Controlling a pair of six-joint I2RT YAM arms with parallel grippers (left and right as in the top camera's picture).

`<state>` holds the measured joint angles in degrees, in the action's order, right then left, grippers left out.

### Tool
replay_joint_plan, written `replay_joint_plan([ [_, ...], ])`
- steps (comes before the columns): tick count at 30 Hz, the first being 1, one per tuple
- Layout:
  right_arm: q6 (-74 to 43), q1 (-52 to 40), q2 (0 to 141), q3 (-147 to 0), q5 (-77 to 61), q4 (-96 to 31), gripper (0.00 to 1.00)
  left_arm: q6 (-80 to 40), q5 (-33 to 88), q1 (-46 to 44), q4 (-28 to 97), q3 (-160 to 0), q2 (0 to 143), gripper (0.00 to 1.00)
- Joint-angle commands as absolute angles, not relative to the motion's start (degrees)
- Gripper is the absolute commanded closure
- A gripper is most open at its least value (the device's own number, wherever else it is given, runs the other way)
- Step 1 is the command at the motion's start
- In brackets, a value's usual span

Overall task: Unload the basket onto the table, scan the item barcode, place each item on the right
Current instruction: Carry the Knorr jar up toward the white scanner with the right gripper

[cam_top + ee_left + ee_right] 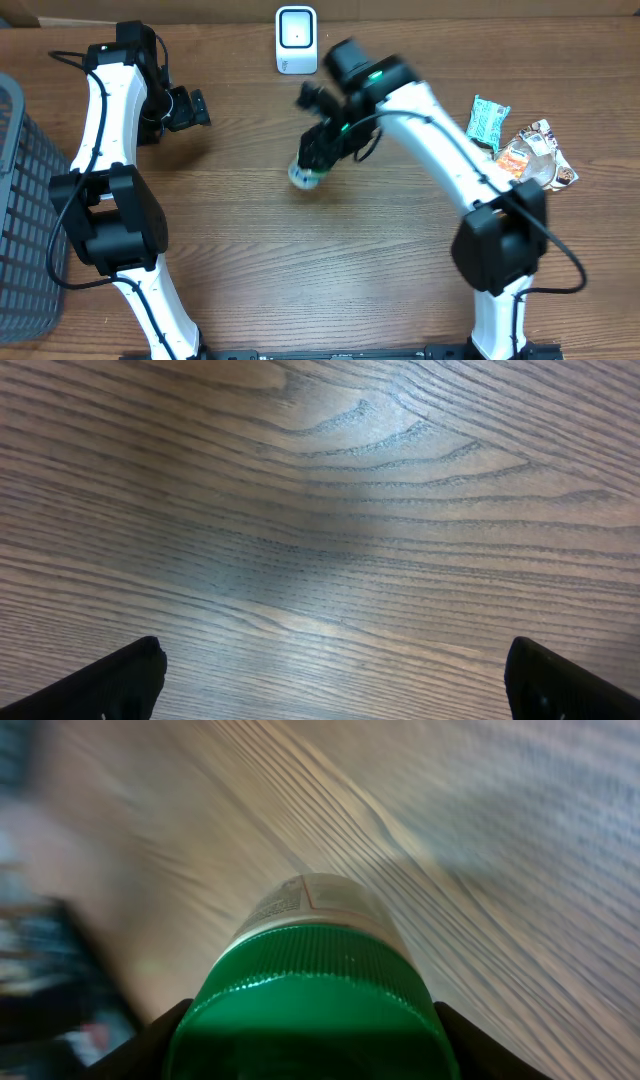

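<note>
Wood-grain table [300, 260] fills the overhead view. A dark mesh basket [20, 200] sits at its left edge, partly out of frame.

Left arm [110, 120] reaches toward the far left corner. Right arm [440, 140] stretches diagonally in from the right base to the table centre.

White scanner [296, 40] with a dark window stands at the far edge, about mid-table.

The item is a bottle [308, 173] with a white label and a green cap [310, 1010]. It is near the table centre, on the near side of the scanner and apart from it, tilted with its bottom end pointing away from the claw. The label print is too blurred to read and I see no barcode. The bottle hangs clear above the table.

Right gripper [320, 150] is clamped on the bottle. In the right wrist view both fingers [150, 1045] press the sides of the ribbed cap.

Left gripper [330, 685] is released, jaws spread wide with only bare wood between the tips.

Two snack packs lie at the right edge, well apart from the bottle: a teal packet [487, 120] and, just beside it, a crumpled orange-and-white wrapper [535, 155].
</note>
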<state>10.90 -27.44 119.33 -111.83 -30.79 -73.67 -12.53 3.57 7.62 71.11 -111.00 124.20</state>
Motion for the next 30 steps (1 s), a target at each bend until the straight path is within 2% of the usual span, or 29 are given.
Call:
replay_joint_plan([
  [1, 15.33, -20.97, 113.25, -114.3, -55.77, -73.91, 0.44, -13.32, 2.96, 7.79, 71.11, -111.79, 124.75, 0.0],
  [5, 19.42, -14.9, 111.5, -114.3, -69.36, -74.11, 0.44, -13.32, 2.96, 7.79, 71.11, -111.79, 124.75, 0.01],
  [14, 38.04, -10.74, 106.91, -114.3, -76.18, -80.14, 0.44, -13.32, 2.96, 7.79, 71.11, -111.79, 124.75, 0.01],
  [23, 37.41, -10.74, 103.61, -114.3, -78.17, -79.61, 0.44, -13.32, 2.96, 7.79, 71.11, -111.79, 124.75, 0.0],
  [27, 29.28, -10.74, 103.61, -114.3, -77.84, -76.82, 0.51, -13.32, 2.96, 7.79, 71.11, -111.79, 124.75, 0.01],
  [30, 18.76, -11.46, 103.61, -114.3, -72.14, -71.5, 0.51, -13.32, 2.96, 7.79, 71.11, -111.79, 124.75, 0.01],
])
